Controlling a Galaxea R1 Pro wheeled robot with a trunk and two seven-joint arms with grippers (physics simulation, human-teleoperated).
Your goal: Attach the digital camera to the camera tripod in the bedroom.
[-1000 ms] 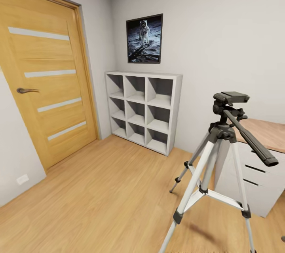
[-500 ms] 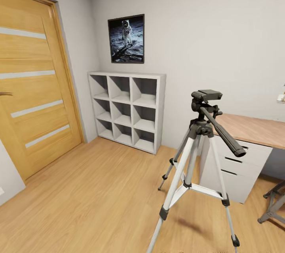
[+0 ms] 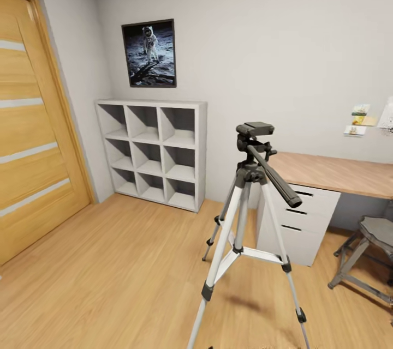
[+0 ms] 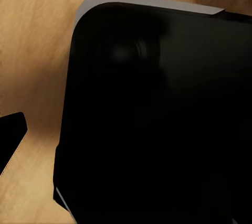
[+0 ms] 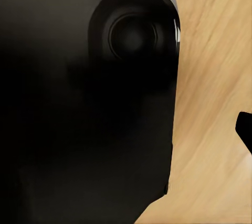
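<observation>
- Search step, I judged: tripod (image 3: 248, 212) stood at 1 o'clock by the tabletop (image 3: 333, 172); no camera lay there.
- Next move called for finding the camera; either gripper's state could not be told.

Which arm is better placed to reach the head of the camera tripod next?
Right, but only by a little. In the head view the camera tripod stands right of centre, close to the desk, and its pan handle points toward the robot's right side.
</observation>
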